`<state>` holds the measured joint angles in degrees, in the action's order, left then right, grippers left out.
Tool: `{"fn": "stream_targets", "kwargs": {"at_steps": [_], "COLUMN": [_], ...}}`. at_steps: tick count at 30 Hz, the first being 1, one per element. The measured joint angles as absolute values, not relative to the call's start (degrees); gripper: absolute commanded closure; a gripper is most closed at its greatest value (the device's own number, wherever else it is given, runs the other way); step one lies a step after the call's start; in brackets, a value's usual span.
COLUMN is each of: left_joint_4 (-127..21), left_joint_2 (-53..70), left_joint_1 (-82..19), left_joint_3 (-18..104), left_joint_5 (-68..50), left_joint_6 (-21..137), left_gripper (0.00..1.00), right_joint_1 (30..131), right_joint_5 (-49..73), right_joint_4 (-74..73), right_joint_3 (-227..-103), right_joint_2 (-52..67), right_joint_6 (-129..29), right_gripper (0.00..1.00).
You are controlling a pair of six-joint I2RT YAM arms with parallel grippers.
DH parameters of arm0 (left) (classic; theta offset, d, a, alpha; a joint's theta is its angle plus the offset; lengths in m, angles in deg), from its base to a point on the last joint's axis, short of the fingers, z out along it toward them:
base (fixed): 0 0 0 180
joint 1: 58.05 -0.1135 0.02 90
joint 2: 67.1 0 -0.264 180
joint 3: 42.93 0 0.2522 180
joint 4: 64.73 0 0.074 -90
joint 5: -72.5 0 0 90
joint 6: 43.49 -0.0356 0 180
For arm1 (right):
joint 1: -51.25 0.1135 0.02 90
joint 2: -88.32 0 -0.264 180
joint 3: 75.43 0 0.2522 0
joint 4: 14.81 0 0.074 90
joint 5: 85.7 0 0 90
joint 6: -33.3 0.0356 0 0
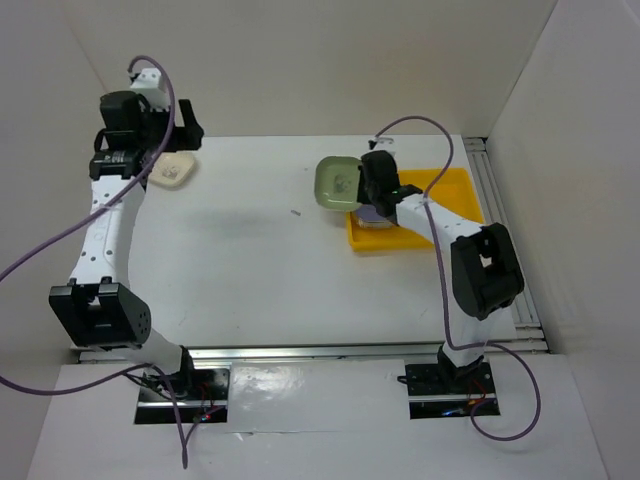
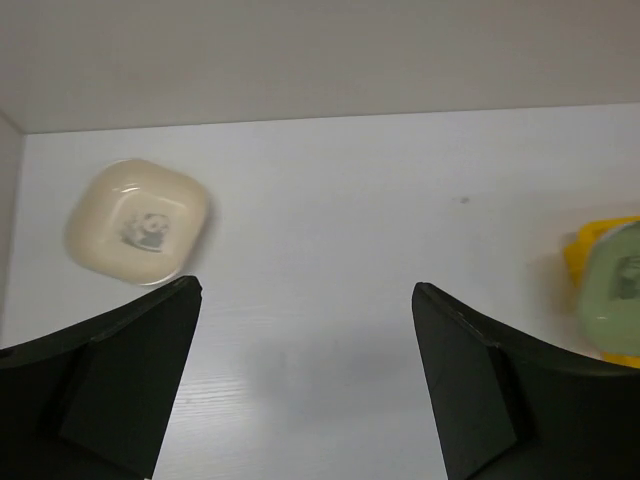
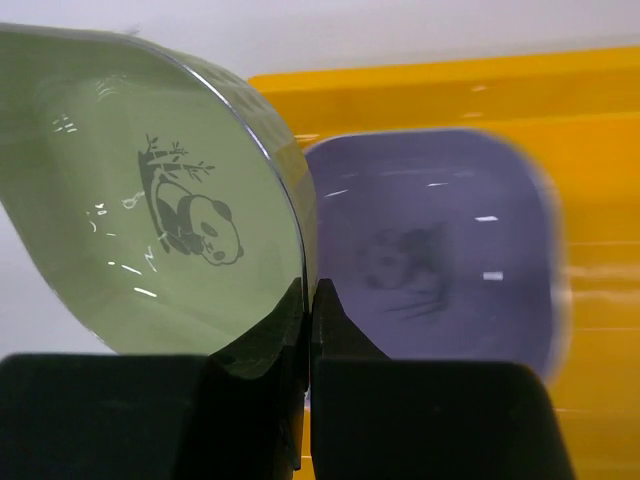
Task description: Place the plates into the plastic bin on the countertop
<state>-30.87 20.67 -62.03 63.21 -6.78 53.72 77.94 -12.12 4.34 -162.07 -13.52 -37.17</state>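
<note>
My right gripper (image 3: pixel 310 290) is shut on the rim of a green plate (image 3: pixel 150 220) with a panda print, holding it tilted at the left edge of the yellow plastic bin (image 3: pixel 450 90). A lavender plate (image 3: pixel 430 250) lies flat inside the bin. From above, the green plate (image 1: pixel 340 182) hangs just left of the bin (image 1: pixel 450 195), with the right gripper (image 1: pixel 372 185) over it. A cream plate (image 2: pixel 137 220) rests on the white countertop (image 2: pixel 350 200) at the far left. My left gripper (image 2: pixel 305 290) is raised near it, open and holding nothing; from above this gripper (image 1: pixel 170 128) is just behind the cream plate (image 1: pixel 172 172).
White walls enclose the countertop (image 1: pixel 260 260) at the back and on both sides. A metal rail (image 1: pixel 500 220) runs along the right edge beside the bin. A small dark speck (image 1: pixel 295 212) marks the middle of the surface.
</note>
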Motion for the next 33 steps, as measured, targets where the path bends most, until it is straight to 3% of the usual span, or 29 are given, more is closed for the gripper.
{"fn": "stream_targets", "kwargs": {"at_steps": [13, 14, 15, 17, 26, 33], "left_joint_4": [-22.3, -22.1, -21.9, -21.7, -23.3, -24.5], "left_joint_2": [38.5, 39.5, 40.3, 41.3, 42.4, 45.2], "left_joint_1": [-76.7, -76.9, -76.9, -76.9, -77.0, -77.0], "left_joint_3": [74.2, 74.6, 74.7, 74.8, 74.7, 74.7], "left_joint_5": [-7.3, -7.3, -7.3, -7.1, -7.0, -10.9], "left_joint_6": [52.1, 52.0, 51.6, 51.2, 51.2, 51.9], "left_gripper": [0.0, 0.0, 0.0, 0.0, 0.0, 0.02], "right_joint_1": [64.0, 63.3, 62.8, 62.2, 62.4, 64.8], "right_joint_5": [-5.9, -5.5, -5.1, -4.8, -3.0, -1.5], "right_joint_4": [11.9, 12.0, 12.0, 12.0, 11.9, 10.2], "right_joint_3": [-165.0, -165.9, -166.8, -167.9, -168.3, -166.7], "right_joint_2": [-11.5, -12.1, -12.7, -13.4, -12.1, -3.9], "right_joint_6": [-52.0, -52.3, -52.6, -52.4, -51.8, -50.6], "right_gripper": [1.0, 0.84, 0.52, 0.0, 0.0, 0.0]}}
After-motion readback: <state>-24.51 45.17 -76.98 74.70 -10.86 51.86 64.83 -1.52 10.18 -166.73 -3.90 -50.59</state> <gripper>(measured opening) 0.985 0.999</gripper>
